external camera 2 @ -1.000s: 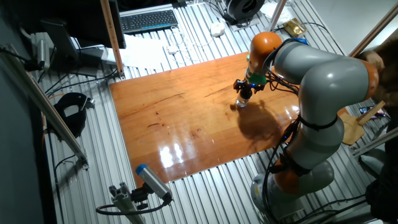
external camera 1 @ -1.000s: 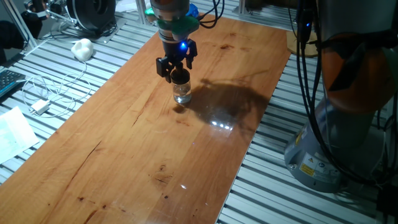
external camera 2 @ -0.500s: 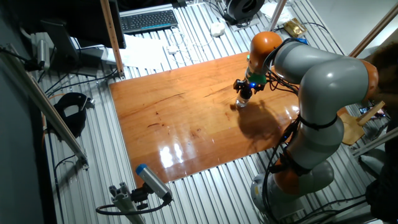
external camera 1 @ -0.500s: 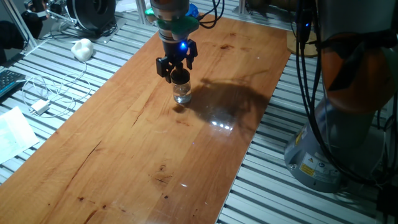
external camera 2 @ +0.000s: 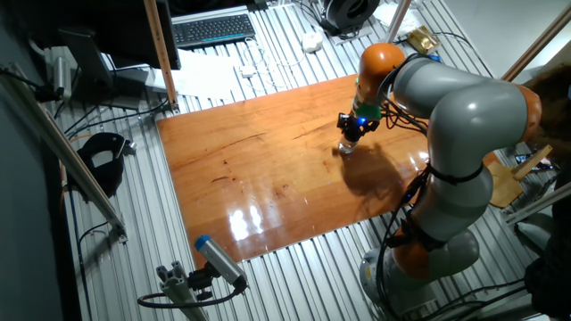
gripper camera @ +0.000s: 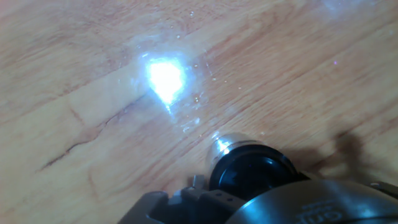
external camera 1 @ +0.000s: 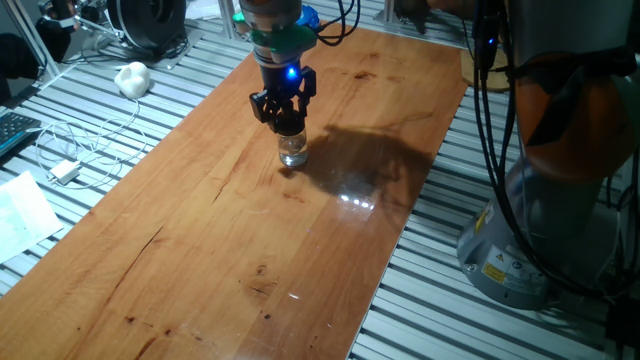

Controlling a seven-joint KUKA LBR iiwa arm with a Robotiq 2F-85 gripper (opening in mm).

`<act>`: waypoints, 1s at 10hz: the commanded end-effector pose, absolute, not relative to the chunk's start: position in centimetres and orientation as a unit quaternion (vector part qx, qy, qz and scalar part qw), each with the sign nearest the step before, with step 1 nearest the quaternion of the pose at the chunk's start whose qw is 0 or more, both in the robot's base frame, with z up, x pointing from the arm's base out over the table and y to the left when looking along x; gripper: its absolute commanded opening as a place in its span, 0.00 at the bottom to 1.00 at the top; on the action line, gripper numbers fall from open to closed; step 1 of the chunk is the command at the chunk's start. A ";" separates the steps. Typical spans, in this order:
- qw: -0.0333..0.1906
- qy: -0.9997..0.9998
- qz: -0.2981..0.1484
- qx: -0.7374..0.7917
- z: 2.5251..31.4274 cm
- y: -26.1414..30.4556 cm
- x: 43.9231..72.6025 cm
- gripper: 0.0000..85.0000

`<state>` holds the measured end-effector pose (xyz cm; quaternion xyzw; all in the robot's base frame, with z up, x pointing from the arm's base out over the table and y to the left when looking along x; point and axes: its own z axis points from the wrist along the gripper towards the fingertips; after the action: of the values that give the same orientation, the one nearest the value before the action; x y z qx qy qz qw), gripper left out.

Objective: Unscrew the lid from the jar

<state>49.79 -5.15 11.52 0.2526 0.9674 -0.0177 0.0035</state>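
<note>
The small clear glass jar (external camera 1: pixel 293 152) stands upright on the wooden table (external camera 1: pixel 230 230), toward its far end. Its black lid (external camera 1: pixel 290 127) sits on top. My gripper (external camera 1: pixel 289 122) comes straight down from above, and its two dark fingers are closing in around the lid. From the other fixed view, the gripper (external camera 2: pixel 350 134) covers the top of the jar (external camera 2: pixel 345 148). The hand view shows the round black lid (gripper camera: pixel 252 175) at the bottom edge, partly under the hand's grey body; the fingertips themselves are hidden there.
The table's right edge (external camera 1: pixel 400 240) drops to a slatted metal floor. The arm's grey base (external camera 1: pixel 540 230) stands to the right. White cables (external camera 1: pixel 70 160) and a white lump (external camera 1: pixel 132 78) lie off the table's left side.
The fingers stood spread on either side of the lid before; now they are closing in on it. The jar has stayed in place.
</note>
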 end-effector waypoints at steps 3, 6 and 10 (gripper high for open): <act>0.006 0.967 -0.020 0.255 11.5 -5.1 49.8 0.80; 0.006 0.967 -0.017 0.252 11.5 -5.1 49.8 0.80; 0.006 0.970 -0.015 0.241 11.5 -5.0 49.8 0.60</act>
<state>49.78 -5.04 11.54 0.2407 0.9705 -0.0156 0.0049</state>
